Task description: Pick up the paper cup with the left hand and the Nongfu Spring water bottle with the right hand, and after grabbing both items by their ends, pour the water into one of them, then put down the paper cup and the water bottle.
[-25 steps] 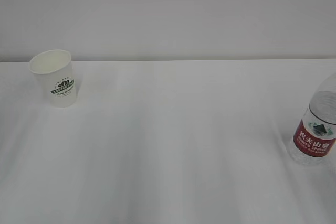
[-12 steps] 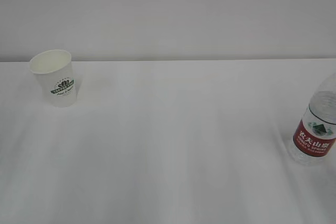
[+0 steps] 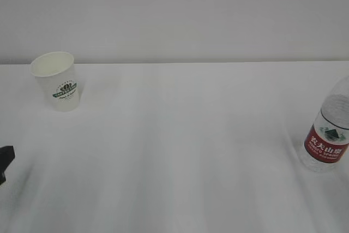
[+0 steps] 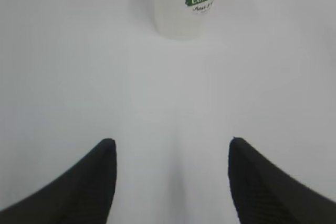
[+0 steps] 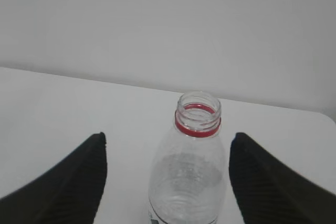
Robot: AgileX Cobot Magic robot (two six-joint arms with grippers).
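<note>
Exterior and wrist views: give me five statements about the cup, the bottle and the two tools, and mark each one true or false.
1. The paper cup stands upright on the table. True.
2. The Nongfu Spring water bottle has its cap on. False: its neck is open, with only the red ring around it.
3. The left tool is closed on the cup. False: it is open, short of the cup, with bare table between them.
4. The bottle stands between the open fingers of the right tool, which do not touch it. True.
5. The cup lies beside the bottle. False: they stand far apart, cup at left, bottle at the right edge.
</note>
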